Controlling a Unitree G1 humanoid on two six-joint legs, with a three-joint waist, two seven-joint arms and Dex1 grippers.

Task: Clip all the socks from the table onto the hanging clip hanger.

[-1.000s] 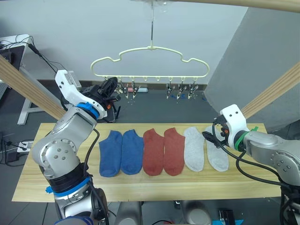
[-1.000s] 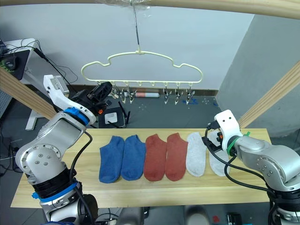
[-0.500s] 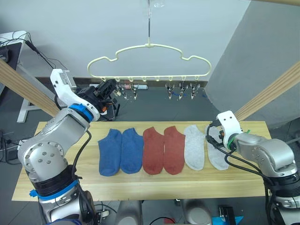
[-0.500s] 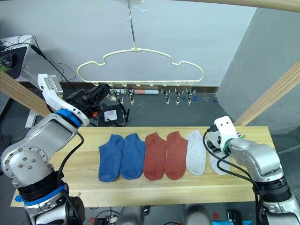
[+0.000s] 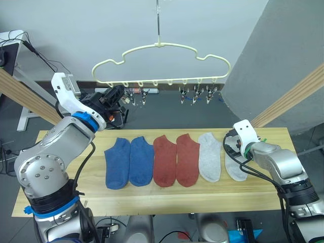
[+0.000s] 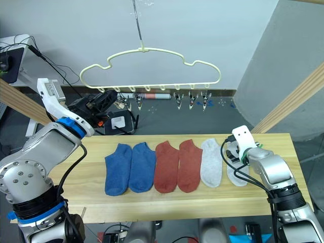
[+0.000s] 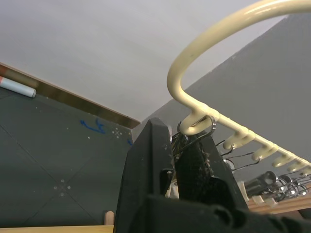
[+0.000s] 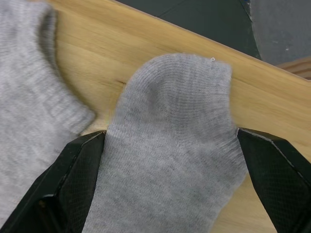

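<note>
Six socks lie in a row on the table (image 5: 71, 195): two blue (image 5: 117, 163), two rust-red (image 5: 176, 160), two light grey (image 5: 209, 157). My right gripper (image 8: 170, 179) is open and low over the table, its fingers (image 8: 73, 184) on either side of one end of the rightmost grey sock (image 8: 170, 145). The pale yellow clip hanger (image 5: 161, 63) hangs above and behind the table, with its row of metal clips (image 5: 195, 93) below the wire. My left gripper (image 7: 176, 160) is raised at the hanger's left end, shut on the leftmost clip (image 7: 177, 141).
Slanted wooden beams cross the left (image 5: 20, 96) and right (image 5: 288, 98) of the view beside my arms. A grey wall panel (image 5: 283, 45) stands behind on the right. Cables and small items lie on the dark floor behind the table.
The head view has shifted and tilted. My right elbow has swung in while that gripper has come down to the rightmost grey sock. My left gripper stays at the hanger's left clip.
</note>
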